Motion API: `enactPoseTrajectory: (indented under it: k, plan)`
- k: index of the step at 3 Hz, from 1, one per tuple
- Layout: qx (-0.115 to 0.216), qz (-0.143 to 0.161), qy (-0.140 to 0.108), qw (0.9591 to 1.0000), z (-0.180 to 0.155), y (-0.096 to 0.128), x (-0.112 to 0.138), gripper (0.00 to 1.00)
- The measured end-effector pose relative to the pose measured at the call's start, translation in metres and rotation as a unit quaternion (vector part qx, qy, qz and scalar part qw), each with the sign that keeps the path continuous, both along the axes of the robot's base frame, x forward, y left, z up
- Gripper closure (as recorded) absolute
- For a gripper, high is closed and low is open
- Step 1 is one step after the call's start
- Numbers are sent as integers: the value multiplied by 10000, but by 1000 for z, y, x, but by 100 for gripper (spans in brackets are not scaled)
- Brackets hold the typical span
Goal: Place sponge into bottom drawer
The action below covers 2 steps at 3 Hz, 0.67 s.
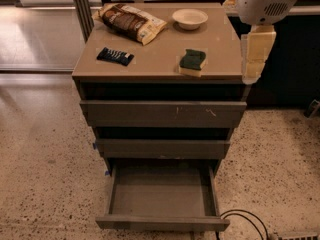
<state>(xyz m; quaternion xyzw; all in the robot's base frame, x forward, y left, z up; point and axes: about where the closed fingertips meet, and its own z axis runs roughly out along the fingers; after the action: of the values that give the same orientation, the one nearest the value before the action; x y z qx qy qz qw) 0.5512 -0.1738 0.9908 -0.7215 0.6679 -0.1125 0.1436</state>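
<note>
The gripper (pixel 251 72) hangs at the right edge of the cabinet top (pixel 155 66), pale cream below a white rounded wrist housing (pixel 265 3). Its lower end is well above the top's front right corner and just outside that corner. It is seen side-on, but it is spread open, and nothing shows in its hold.

The sponge (pixel 192 62) lies a short way to the picture-left of the gripper, green layer up over yellow foam. It sits close to the front edge of the top, with bare surface between it and the right edge. Farther from the gripper, toward the back, stands a shallow white bowl (pixel 189 18). Beyond it to the left lies a snack bag (pixel 131 21). A flat black packet (pixel 115 56) rests well left of the sponge, with a wide bare stretch between them.

Far below the gripper and to its left, the bottom drawer (pixel 160 196) is pulled well out. Its floor is bare between low side walls and its front wall is nearest the camera. Above it, the middle drawer front (pixel 162 148) and the scratched top drawer front (pixel 162 114) sit pushed in, so the space over the open drawer is unobstructed. A black cable (pixel 239 215) loops on the speckled floor (pixel 45 174) beside the drawer's right front corner.
</note>
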Motion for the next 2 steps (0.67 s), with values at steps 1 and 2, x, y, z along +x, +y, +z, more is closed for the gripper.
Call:
enactPoseTrajectory:
  k: [1,2]
  plan:
    - [-436,417,-101,9981,-10,8,26,0]
    - [-436,417,-102,9981,-10,8,26,0]
